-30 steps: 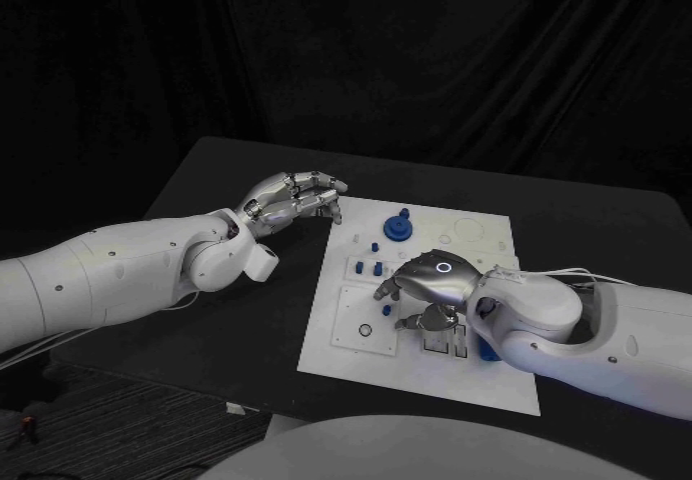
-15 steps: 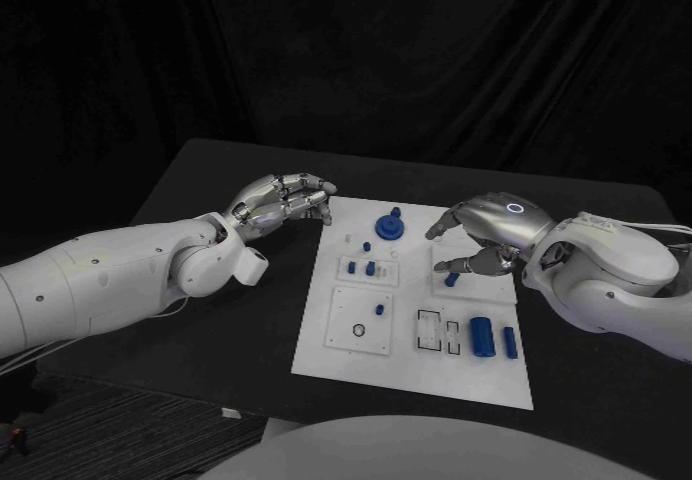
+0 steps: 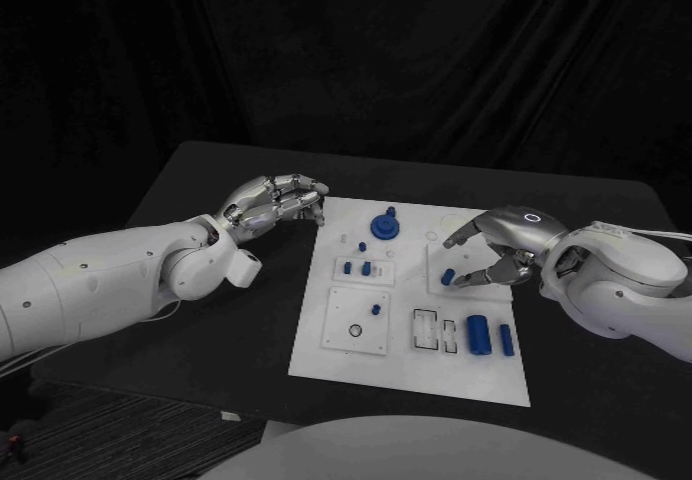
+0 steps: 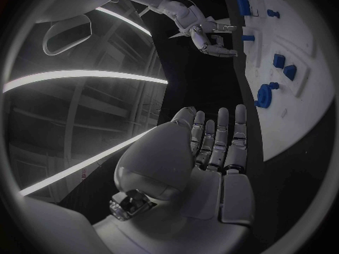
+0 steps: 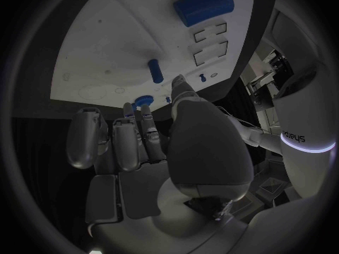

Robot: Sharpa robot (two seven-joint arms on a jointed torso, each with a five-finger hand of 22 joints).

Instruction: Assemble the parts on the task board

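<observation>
Task board (image 3: 372, 352): white plate in the middle of the black tabletop (image 3: 216, 180), long side running near to far.
Right hand (image 3: 498, 245): over the right side of the board, fingers (image 3: 464, 232) apart and curved down, nothing held between them.
Small blue peg (image 3: 449, 275): stands upright on the board just under the right hand's fingertips, near the thumb; whether a fingertip touches it cannot be told. In the right wrist view the same peg (image 5: 155, 70) stands on the white plate just beyond the fingertips, apart from them.
Left hand (image 3: 274, 203): above the tabletop at the board's far left corner, fingers (image 4: 222, 134) side by side and lightly curled, holding nothing.
Blue round knob (image 3: 387, 225): stands on the far part of the board, to the right of the left hand and apart from its fingers.
Two blue cylinders (image 3: 490, 335): lie side by side at the near right of the board, well clear of both hands.
Small blue pegs (image 3: 365, 268): stand in the block left of centre, between the two hands.
</observation>
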